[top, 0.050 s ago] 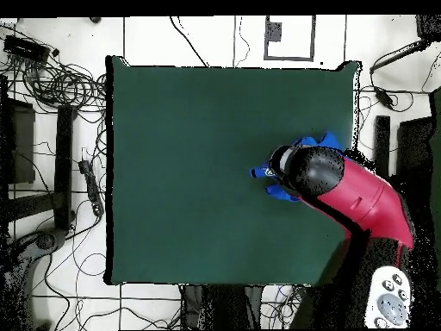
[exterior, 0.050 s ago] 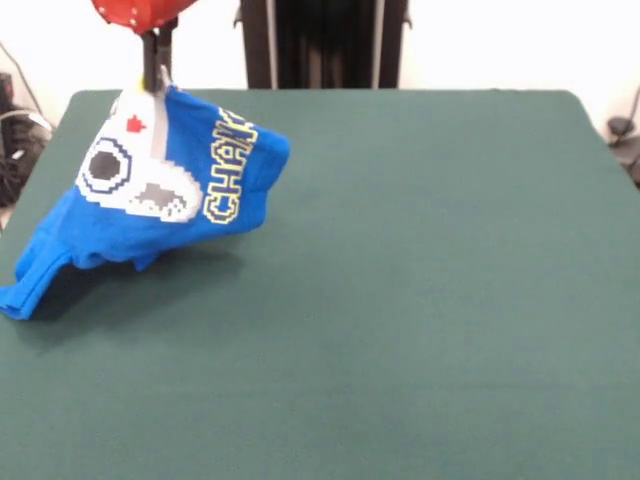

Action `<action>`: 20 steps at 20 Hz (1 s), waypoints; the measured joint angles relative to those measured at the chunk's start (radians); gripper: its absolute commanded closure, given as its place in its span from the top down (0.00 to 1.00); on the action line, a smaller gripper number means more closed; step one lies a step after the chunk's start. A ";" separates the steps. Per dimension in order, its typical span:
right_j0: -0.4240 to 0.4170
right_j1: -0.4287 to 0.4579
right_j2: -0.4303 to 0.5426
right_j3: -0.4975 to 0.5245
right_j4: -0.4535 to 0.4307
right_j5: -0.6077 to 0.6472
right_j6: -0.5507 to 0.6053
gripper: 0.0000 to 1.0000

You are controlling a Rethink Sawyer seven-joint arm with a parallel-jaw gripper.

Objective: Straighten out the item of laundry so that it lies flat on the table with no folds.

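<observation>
While the end effector (exterior, 0.050 s ago: 156,82) grasps the T-shirt (exterior, 0.050 s ago: 150,195) and holds it bunched above the surface (exterior, 0.050 s ago: 420,300), the flattening is not yet done.

A robotics lab, and I work at its one table.

My red and black arm (top, 0.050 s ago: 362,200) reaches over a large table (top, 0.050 s ago: 198,172) clad in dark green fabric, which stands on a pale tiled floor (top, 0.050 s ago: 155,302). Loose black cables (top, 0.050 s ago: 65,82) coil and trail along the table's sides, dark equipment stands (top, 0.050 s ago: 65,164) flank it, and a white controller with buttons (top, 0.050 s ago: 389,297) lies near my base. Plain white walls (exterior, 0.050 s ago: 500,40) rise behind.
</observation>
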 measured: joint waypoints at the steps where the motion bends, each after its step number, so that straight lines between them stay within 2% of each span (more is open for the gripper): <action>1: -0.001 0.000 -0.006 0.000 0.000 0.000 0.000 0.00; 11: -0.002 0.002 -0.047 0.000 0.000 0.000 0.000 0.00; 12: -0.002 0.003 -0.055 0.000 0.000 0.000 0.000 1.00; 20: -0.002 0.008 -0.057 0.000 0.004 0.000 0.000 1.00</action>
